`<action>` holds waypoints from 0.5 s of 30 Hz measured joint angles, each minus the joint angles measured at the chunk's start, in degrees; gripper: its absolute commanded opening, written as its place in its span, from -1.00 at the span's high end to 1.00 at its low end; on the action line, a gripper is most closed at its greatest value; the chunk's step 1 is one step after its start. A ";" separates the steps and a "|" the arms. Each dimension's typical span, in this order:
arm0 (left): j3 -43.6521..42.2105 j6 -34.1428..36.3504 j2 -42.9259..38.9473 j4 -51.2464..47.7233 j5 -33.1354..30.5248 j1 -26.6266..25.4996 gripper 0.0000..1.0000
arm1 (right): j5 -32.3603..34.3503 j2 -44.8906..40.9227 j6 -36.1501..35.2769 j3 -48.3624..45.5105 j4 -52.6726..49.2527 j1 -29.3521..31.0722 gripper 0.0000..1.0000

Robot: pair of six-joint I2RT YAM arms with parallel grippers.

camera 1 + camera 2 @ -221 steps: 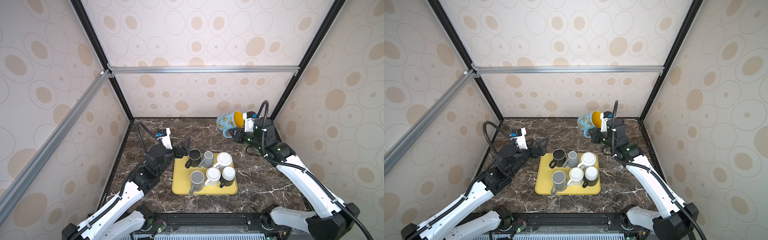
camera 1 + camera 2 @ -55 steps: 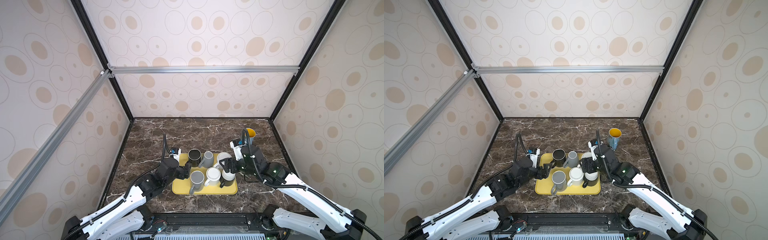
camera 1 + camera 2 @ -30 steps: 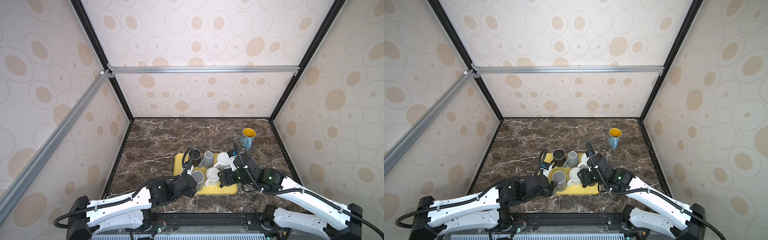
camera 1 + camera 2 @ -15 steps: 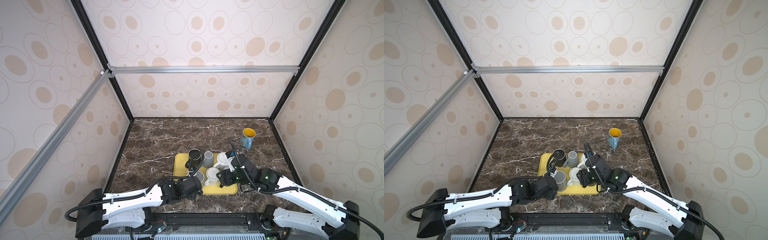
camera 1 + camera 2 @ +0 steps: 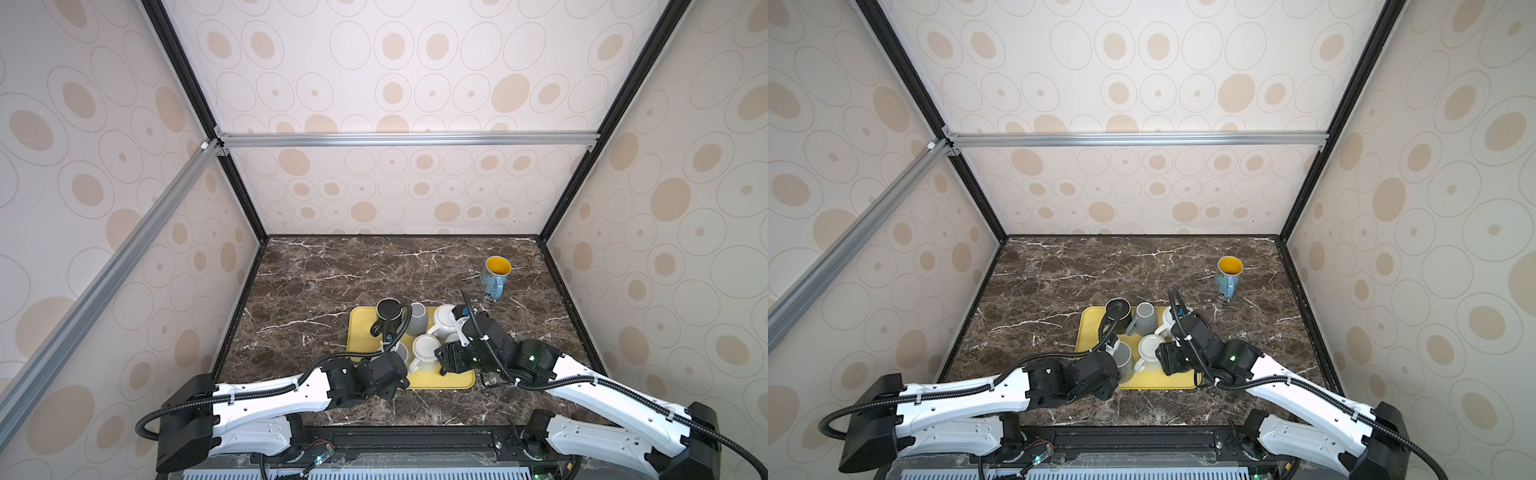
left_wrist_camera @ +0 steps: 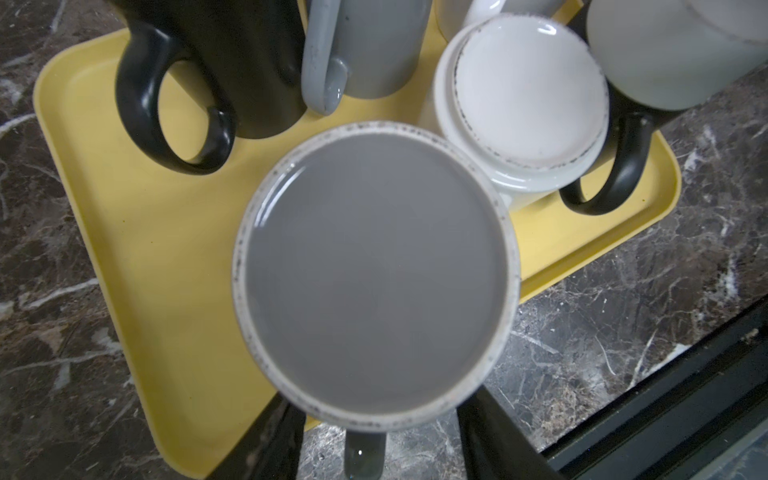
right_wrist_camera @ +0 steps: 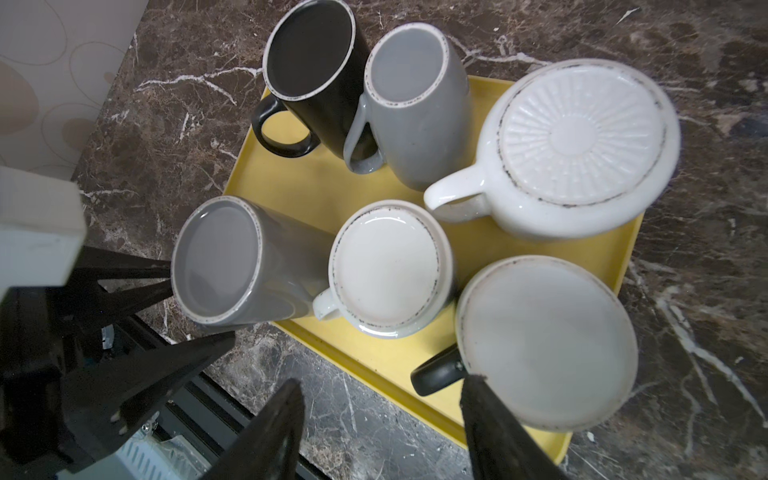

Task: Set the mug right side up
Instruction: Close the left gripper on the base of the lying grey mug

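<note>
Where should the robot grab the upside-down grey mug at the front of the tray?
Best to take the grey mug by its round wall, one finger on each side, coming from the front edge of the tray. Its handle points that way, so the fingers can straddle it. The white mug sits close beside it, so there's probably less room there.

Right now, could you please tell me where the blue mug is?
In both top views the blue mug stands upright on the table at the far right, alone, beyond the far right corner of the tray.
</note>
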 measured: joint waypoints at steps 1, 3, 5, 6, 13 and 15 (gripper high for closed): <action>0.00 0.02 0.46 0.17 0.04 0.00 -0.13 | 0.22 -0.22 -0.04 0.00 0.00 0.00 -0.26; 0.00 0.04 1.44 0.52 0.44 0.11 -0.12 | 0.61 -0.66 -0.09 0.00 0.00 0.00 -0.26; -0.04 0.02 2.03 0.74 0.74 0.24 -0.11 | 0.74 -0.74 -0.11 0.00 0.00 0.00 -0.26; -0.11 0.02 2.21 0.87 0.87 0.26 -0.10 | 0.83 -0.74 -0.11 0.00 0.00 0.00 -0.26; -1.64 0.02 2.25 2.58 1.62 1.07 -0.04 | 1.20 -0.74 -0.11 -0.26 0.04 0.00 -0.25; -2.10 0.02 2.25 2.91 1.90 1.25 -0.02 | 1.38 -0.74 -0.11 -0.39 0.04 0.00 -0.25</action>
